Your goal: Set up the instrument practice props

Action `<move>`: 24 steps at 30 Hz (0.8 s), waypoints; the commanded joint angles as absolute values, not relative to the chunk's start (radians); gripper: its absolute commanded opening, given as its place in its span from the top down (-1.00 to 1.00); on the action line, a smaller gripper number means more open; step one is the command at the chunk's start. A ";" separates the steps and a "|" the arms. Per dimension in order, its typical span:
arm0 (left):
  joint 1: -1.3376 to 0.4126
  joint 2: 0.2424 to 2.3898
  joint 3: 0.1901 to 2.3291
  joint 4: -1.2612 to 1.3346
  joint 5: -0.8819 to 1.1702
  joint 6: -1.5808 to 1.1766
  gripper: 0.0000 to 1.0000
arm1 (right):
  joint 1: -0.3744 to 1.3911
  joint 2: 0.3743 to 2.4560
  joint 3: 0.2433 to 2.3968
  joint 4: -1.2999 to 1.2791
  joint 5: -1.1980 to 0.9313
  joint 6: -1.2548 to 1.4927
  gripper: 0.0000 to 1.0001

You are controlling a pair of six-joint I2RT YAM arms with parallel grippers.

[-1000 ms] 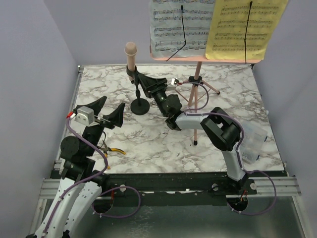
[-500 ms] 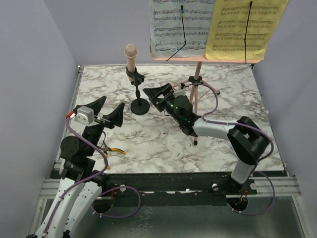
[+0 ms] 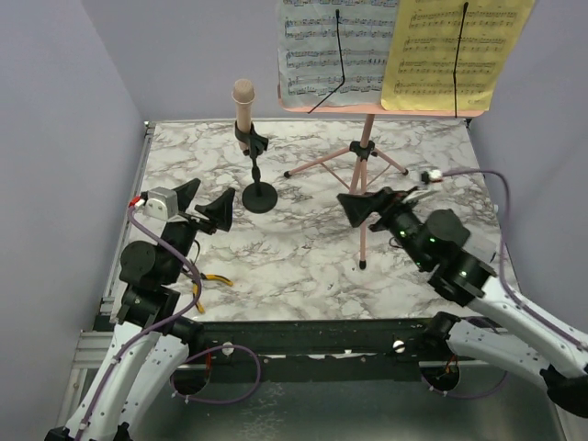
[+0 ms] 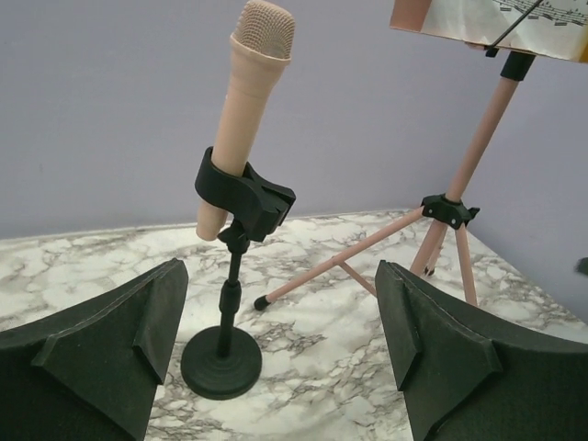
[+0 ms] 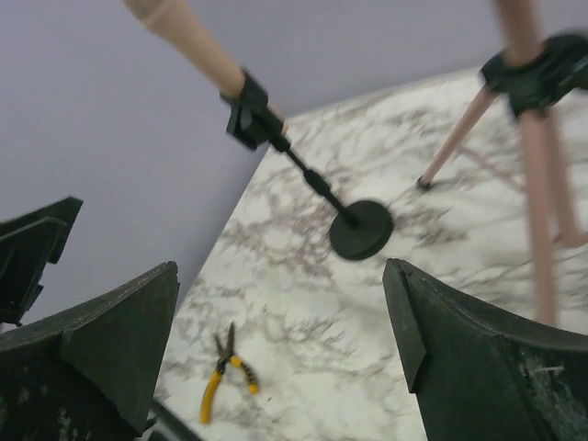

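Top external: both arms are off the props. Left tool [image 3: 204, 204] is wide and holding nothing, hovering over the left side of the marble desk [image 3: 294, 266], near the small black mic stand [image 3: 260, 197] but clear of it. Right tool [image 3: 363, 204] is also wide and empty. It sits right by the pink tripod pole [image 3: 365, 175], and from above we can't tell whether it touches.

The beige toy microphone [image 3: 243, 101] is in the mic stand's clip, head up and leaning slightly, with the round base flat on the desk at back left of centre. The music stand is upright at back right of centre with its legs spread. The pink stand top [image 3: 367, 111] carries the white page [image 3: 335, 46] on the left and the yellow page [image 3: 455, 50] on the right, side by side, each behind a thin black wire arm.

Left wrist: we see the mic and its stand between the two fingers [image 4: 101, 349], well ahead of them, with the tripod hub off to the right. Right wrist is blurred. It shows an open gap between the fingers, with the mic stand base and desk beyond, and the pole at the right edge. Yellow-handled pliers [image 3: 213, 278] lie on the desk at near left, close to the left arm.
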State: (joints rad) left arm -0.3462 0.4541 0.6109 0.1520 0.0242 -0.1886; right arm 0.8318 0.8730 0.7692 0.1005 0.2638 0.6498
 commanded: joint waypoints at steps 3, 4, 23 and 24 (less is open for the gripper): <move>-0.341 0.477 0.698 0.125 -0.051 -0.303 -0.85 | 0.831 0.586 0.847 -0.106 0.513 0.268 -0.99; -0.341 0.481 0.724 0.122 -0.052 -0.307 -0.87 | 0.831 0.556 0.864 -0.106 0.511 0.227 -0.99; -0.341 0.555 0.993 0.169 -0.070 -0.357 -0.93 | 0.831 0.338 0.933 0.157 0.410 0.046 -1.00; -0.341 0.547 0.990 0.169 -0.075 -0.359 -0.93 | 0.831 0.326 0.906 0.212 0.411 0.033 -0.99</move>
